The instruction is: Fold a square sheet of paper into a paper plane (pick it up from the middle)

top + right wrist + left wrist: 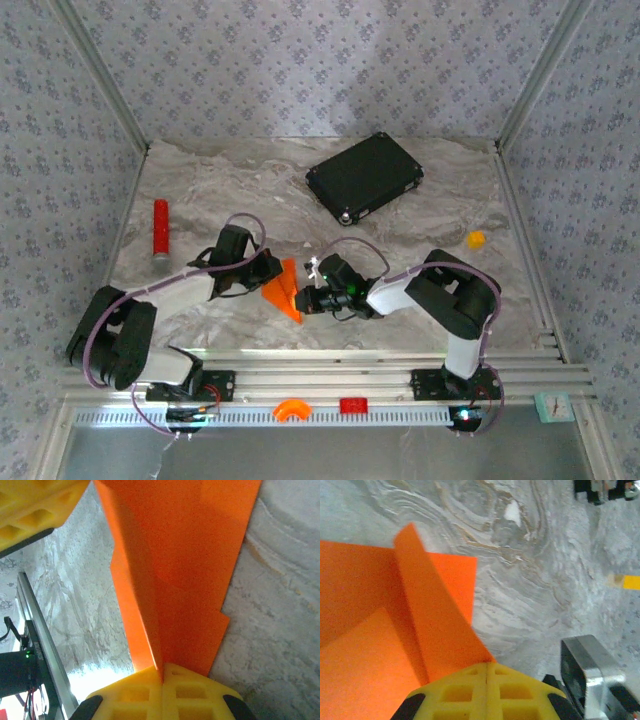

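Left gripper (277,272) jaws pressed together; right gripper (306,298) likewise; forearms angled inward, wrists nearly meeting near table's front edge

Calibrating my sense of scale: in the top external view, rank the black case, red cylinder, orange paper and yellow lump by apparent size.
1. black case, clearly largest.
2. orange paper, folded and partly covered.
3. red cylinder; it and the paper look close, so that order is unsure.
4. yellow lump, clearly smallest.

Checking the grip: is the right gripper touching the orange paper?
Touching. In the right wrist view the right gripper is shut on the orange paper.
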{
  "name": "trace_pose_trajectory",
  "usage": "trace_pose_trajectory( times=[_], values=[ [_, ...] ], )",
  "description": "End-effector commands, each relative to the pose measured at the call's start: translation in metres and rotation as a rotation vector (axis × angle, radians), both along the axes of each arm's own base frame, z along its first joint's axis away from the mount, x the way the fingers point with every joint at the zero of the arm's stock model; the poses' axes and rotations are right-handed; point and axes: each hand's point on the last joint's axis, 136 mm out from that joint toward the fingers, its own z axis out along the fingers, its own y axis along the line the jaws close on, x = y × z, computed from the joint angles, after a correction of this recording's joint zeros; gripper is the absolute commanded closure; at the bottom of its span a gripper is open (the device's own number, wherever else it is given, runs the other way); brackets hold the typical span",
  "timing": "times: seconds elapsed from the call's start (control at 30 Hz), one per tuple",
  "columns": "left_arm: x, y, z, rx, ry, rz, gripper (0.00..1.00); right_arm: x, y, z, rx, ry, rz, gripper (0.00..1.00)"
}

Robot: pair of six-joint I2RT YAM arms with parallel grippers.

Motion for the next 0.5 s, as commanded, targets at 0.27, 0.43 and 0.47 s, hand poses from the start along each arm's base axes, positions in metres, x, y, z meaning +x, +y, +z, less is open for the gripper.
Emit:
trace_pose_trajectory(
  times=[0.27, 0.43, 0.47],
  values=[
    [0.001, -0.025, -0.019, -0.051, 0.053, -0.076, 1.0, -0.01, -0.021, -0.037, -0.101, 0.097, -0.034, 1.0],
    [0.002, -0.019, -0.022, -0.024, 0.053, -0.044, 1.0, -0.011, -0.022, -0.036, -0.109, 0.1, -0.03, 1.0],
    [0.002, -0.019, -0.02, -0.025, 0.048, -0.046, 1.0, -0.01, -0.023, -0.035, -0.108, 0.102, -0.032, 1.0]
  ],
)
